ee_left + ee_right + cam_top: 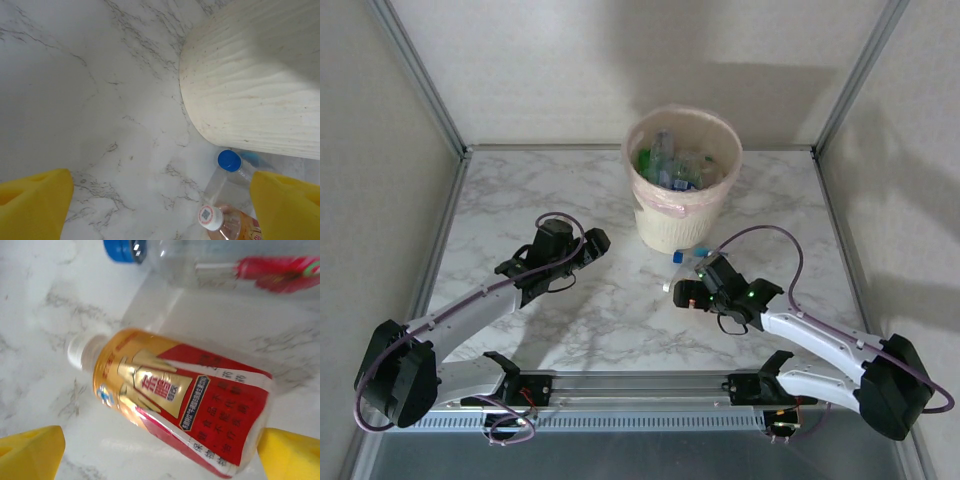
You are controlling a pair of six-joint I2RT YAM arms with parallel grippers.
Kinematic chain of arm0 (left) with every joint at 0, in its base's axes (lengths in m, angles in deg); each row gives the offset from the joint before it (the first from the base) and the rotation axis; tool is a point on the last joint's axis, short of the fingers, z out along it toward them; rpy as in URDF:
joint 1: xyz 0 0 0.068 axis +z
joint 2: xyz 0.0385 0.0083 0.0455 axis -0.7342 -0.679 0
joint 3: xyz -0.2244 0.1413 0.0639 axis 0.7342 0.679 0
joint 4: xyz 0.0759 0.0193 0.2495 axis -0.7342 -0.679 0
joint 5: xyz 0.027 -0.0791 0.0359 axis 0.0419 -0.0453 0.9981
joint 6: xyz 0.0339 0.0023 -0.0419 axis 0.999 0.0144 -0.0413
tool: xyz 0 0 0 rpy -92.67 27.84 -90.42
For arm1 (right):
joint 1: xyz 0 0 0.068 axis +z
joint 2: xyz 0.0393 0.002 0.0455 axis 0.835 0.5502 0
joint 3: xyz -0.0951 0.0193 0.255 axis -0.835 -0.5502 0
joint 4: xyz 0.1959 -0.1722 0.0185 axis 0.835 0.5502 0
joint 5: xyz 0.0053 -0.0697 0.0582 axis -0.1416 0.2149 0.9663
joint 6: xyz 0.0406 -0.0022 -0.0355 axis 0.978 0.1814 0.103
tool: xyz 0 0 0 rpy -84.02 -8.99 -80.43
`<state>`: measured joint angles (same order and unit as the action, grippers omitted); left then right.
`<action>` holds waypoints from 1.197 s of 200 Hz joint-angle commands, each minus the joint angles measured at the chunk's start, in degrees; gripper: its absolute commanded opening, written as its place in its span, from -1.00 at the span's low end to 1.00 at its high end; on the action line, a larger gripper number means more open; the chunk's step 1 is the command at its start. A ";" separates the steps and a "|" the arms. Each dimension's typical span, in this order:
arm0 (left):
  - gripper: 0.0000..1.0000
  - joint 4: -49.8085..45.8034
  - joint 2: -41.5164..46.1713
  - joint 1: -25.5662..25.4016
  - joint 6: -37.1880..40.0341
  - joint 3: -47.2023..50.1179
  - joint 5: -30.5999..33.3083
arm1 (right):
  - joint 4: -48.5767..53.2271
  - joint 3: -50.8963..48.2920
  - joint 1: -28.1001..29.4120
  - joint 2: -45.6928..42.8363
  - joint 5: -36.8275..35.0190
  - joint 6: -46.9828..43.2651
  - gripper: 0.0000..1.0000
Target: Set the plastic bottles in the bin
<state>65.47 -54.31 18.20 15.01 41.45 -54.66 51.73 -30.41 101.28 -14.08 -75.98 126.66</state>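
Nearest, the right gripper (160,455) stands with its jaws spread wide, one yellow pad (30,452) on either side of the brown-orange bottle (180,400), which lies on its side on the marble table (40,340) between them; whether a pad touches it cannot be told. Its gold-and-red label (200,410) bears large characters reading 东鹏, with columns of smaller Chinese text beside them, partly blurred. A white cap (77,352) closes the neck. Just beyond the jaws lies a clear bottle (200,265) with a blue cap (122,250) and a red label too blurred to read.

The left gripper (160,207) is likewise open, holding nothing. Close to one of its pads the same two bottles appear cap-first: the white cap (210,216) carries a small square printed code, unseen from the right wrist, and the blue cap (229,160) lies just beyond it.

Farther still rises the cream, faintly ribbed wall of the bin (250,85). From above, the right gripper (692,290) hangs over the brown-orange bottle (678,290), and the left gripper (590,245) sits apart. The bin (680,220), rimmed by a pinkish bag liner (655,200), holds clear and green bottles (670,165).
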 commanded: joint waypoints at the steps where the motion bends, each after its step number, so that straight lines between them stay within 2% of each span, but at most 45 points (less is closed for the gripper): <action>1: 0.81 0.05 0.43 0.47 -0.01 -0.13 -0.11 | 0.63 1.16 -1.55 1.03 -6.25 -1.25 0.98; 47: 0.82 -0.45 1.05 0.65 0.08 -0.46 -0.11 | -8.82 -0.43 -7.50 4.91 -5.02 -6.39 0.98; 75: 0.82 -0.89 1.38 0.91 0.36 -0.42 0.01 | -15.07 -1.49 -10.14 5.64 1.10 -8.85 0.98; 117: 0.82 -0.65 1.45 1.18 0.27 -0.23 -0.11 | -18.11 -3.01 -9.74 7.70 7.81 -6.82 0.98; 164: 0.82 -0.11 0.48 1.26 0.14 -0.17 -0.55 | -15.04 -4.53 -5.17 4.00 8.00 -0.54 0.97; 204: 0.82 0.41 0.24 1.25 0.02 0.19 -0.46 | -12.15 -4.19 5.34 3.46 6.90 6.92 0.96; 224: 0.82 0.50 0.15 1.26 0.00 0.26 -0.70 | -8.16 -1.38 11.18 4.02 2.39 8.31 0.97; 239: 0.82 0.49 0.29 1.26 0.08 0.37 -0.63 | -3.96 1.51 13.24 4.59 -2.02 7.20 0.97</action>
<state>65.25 -53.98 18.94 15.01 41.45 -54.69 40.35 -33.60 111.32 -10.17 -70.97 131.80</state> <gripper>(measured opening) 0.909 0.986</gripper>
